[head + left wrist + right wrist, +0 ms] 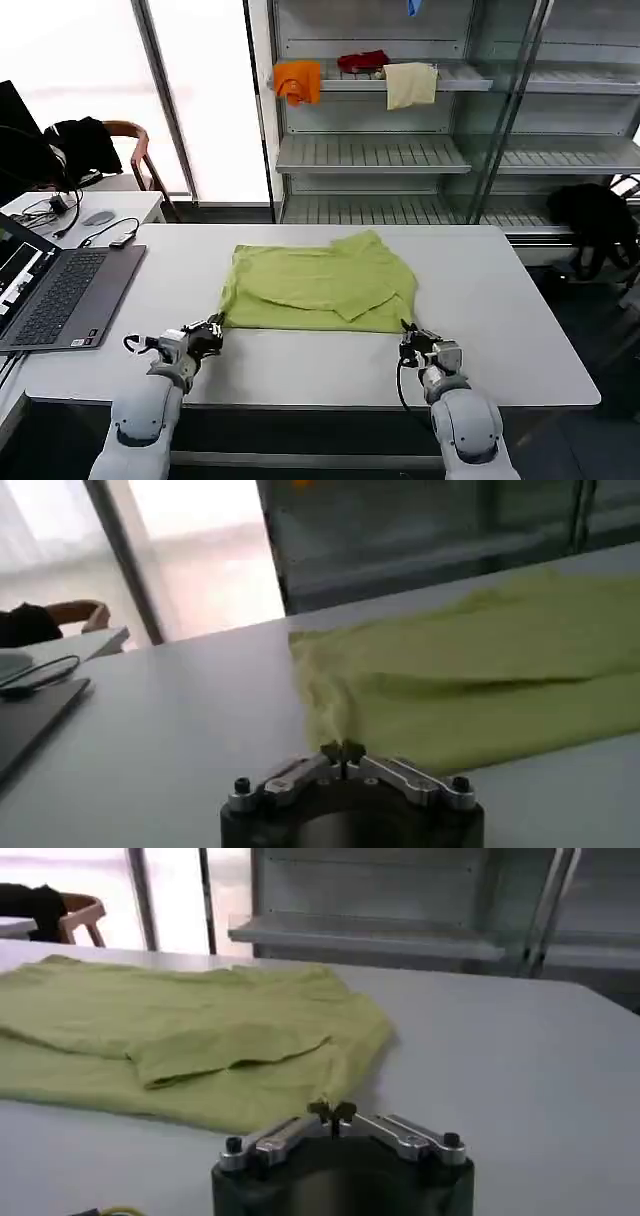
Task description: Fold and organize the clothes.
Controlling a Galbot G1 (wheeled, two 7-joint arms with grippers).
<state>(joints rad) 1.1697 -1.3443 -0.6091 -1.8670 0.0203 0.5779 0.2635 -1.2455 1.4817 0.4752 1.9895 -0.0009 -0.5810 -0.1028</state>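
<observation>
Gripping only a thin bit of hem at each near corner is the main risk, I think: if the two claws lift or move at different speed, the cloth can slip out from one side and the fold becomes crooked, or the sleeve flap lying loose on top can fall open.

Nearest to the robot, the left claw [208, 331] is at the near left corner of the lime-green T-shirt [318, 286], low on the white surface [500, 300]. In the left wrist view its fingertips [342, 750] are pressed together and the shirt edge rises in a small ridge toward them, so it seems closed on the corner of the cloth. The right claw [411, 343] is at the near right corner. In the right wrist view its fingertips [333, 1112] are also together, touching the hem; I judge it is pinching the cloth, but the hold looks very small.

The T-shirt lies in the middle of the surface, already partly folded into a wide rectangle. A laptop [55, 290] stands further to the left. Behind the surface, a shelf [400, 80] carries orange, red and cream cloths.
</observation>
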